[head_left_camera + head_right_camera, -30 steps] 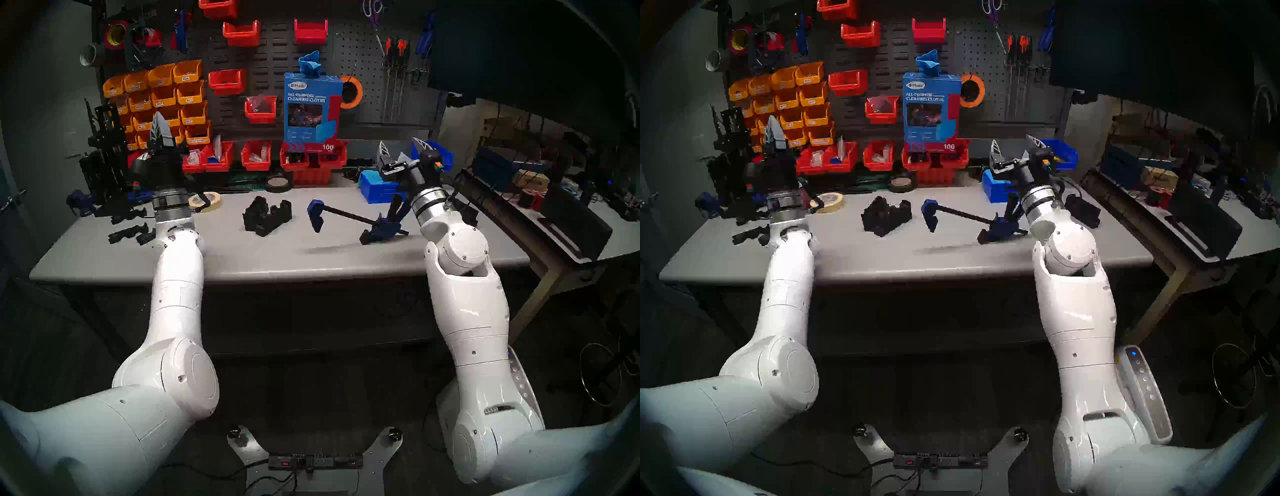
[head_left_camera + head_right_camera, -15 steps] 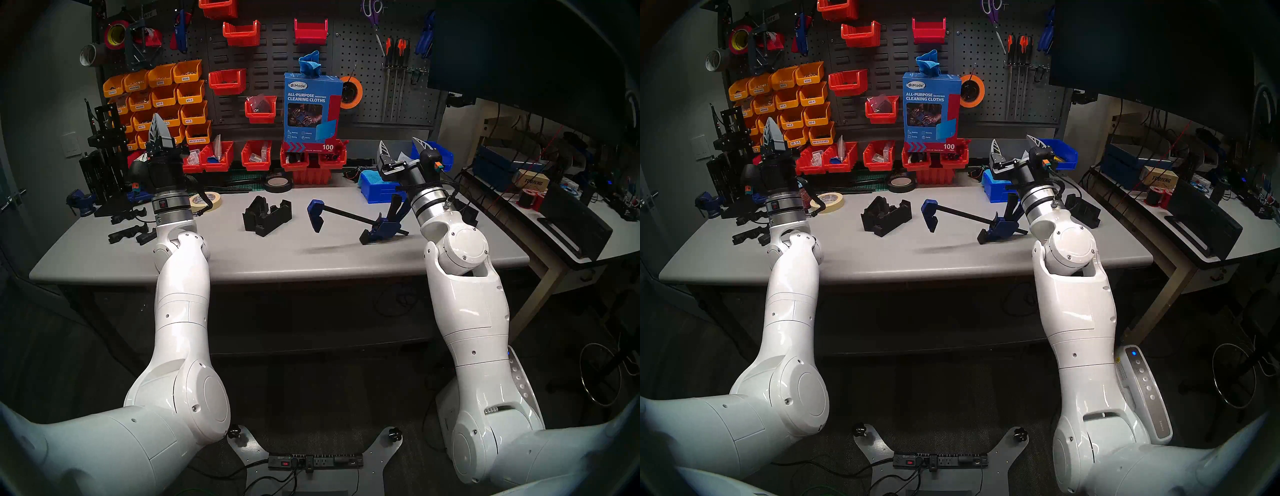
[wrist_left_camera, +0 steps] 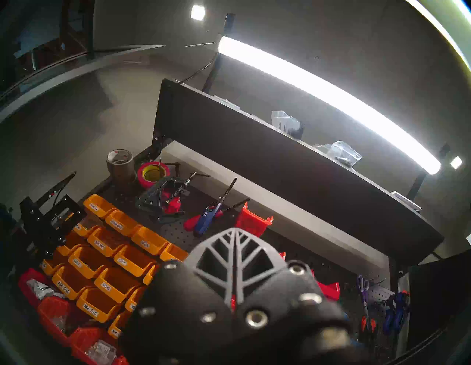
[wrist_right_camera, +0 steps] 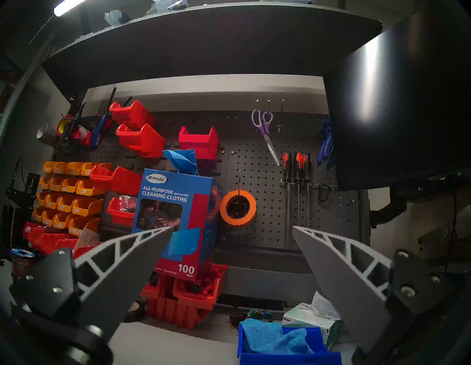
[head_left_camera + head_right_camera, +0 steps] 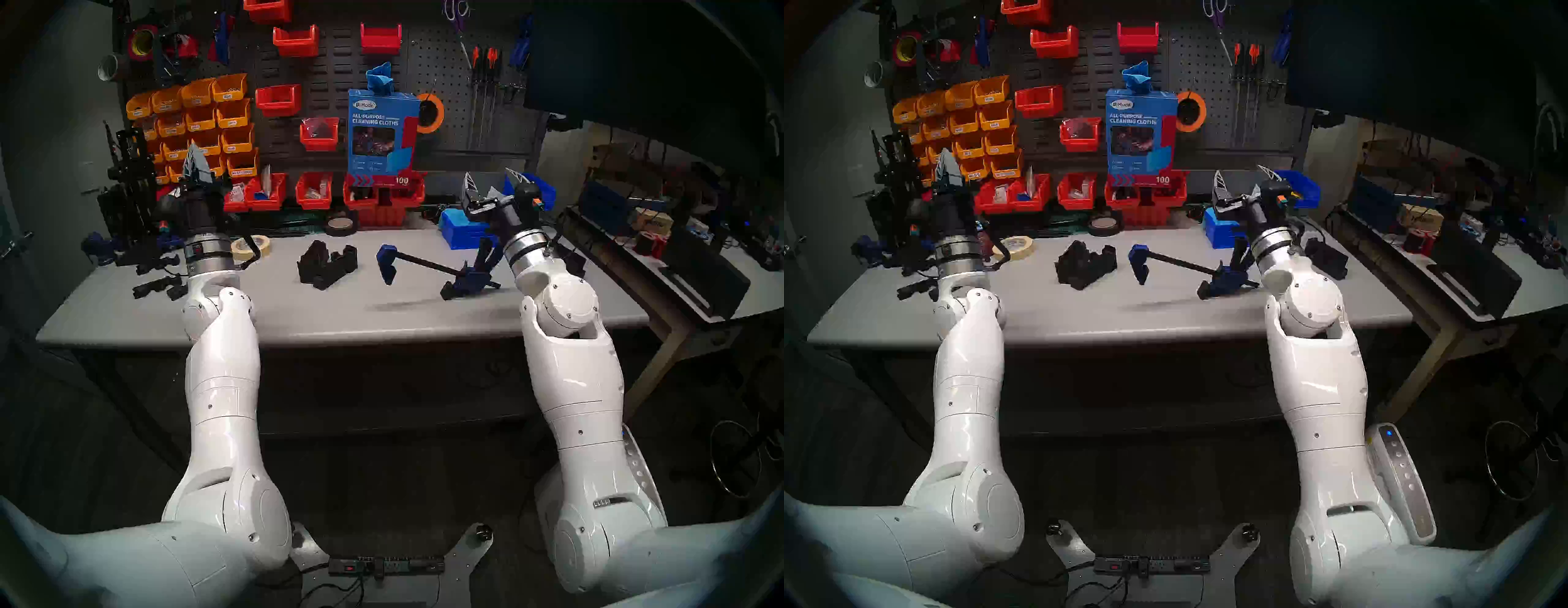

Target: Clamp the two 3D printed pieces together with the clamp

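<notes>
Head stereo left view: the grey workbench (image 5: 339, 314) is shown, with places given relative to the two 3D printed pieces (image 5: 326, 265), which are set touching each other near the bench's middle. The clamp (image 5: 437, 271) is laid just right of them, its blue fixed jaw nearest the pieces, its bar slanting away to the blue sliding body. The left gripper (image 5: 196, 159) is raised well left of the pieces, its fingers (image 3: 235, 257) pressed together and empty in the left wrist view. The right gripper (image 5: 494, 180) is held far right of them, beyond the clamp, its fingers (image 4: 339, 275) spread wide, nothing between them.
</notes>
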Controlling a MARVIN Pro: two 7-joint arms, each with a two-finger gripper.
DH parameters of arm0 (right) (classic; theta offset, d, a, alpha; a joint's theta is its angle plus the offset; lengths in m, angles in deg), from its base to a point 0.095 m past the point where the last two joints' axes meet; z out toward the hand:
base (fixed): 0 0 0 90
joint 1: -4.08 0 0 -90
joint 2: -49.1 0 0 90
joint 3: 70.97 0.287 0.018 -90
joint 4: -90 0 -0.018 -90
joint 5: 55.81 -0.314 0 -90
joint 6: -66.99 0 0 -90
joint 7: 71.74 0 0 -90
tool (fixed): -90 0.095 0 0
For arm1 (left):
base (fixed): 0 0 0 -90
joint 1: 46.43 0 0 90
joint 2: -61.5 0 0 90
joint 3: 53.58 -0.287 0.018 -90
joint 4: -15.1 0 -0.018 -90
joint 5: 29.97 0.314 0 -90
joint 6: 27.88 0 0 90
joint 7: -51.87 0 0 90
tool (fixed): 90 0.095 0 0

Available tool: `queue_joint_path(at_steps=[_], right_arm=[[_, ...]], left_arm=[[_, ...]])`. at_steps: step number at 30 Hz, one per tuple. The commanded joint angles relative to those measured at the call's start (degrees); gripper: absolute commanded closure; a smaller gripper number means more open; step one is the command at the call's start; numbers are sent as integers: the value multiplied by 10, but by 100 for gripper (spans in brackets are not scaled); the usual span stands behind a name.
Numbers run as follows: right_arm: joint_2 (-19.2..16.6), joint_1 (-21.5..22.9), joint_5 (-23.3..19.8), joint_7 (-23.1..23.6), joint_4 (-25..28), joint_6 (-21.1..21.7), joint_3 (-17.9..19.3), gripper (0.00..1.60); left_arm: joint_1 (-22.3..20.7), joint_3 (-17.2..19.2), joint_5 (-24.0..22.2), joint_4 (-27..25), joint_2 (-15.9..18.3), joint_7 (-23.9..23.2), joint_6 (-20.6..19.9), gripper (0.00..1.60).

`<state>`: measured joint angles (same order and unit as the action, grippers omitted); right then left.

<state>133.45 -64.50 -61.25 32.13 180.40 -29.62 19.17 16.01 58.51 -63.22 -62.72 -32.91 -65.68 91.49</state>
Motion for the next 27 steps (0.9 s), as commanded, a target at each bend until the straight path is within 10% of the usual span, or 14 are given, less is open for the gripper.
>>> queue_joint_path(at_steps=[1,10,27], right_arm=[[0,17,1,1,21,-5,-1,0],[0,17,1,1,21,-5,-1,0],[0,17,1,1,21,-5,-1,0]], left_arm=[[9,-8,30,-62,2,28,-31,0],[65,-10,43,-127,22,29,-95,0],[94,-20,22,-185,146,-141,-290,0]])
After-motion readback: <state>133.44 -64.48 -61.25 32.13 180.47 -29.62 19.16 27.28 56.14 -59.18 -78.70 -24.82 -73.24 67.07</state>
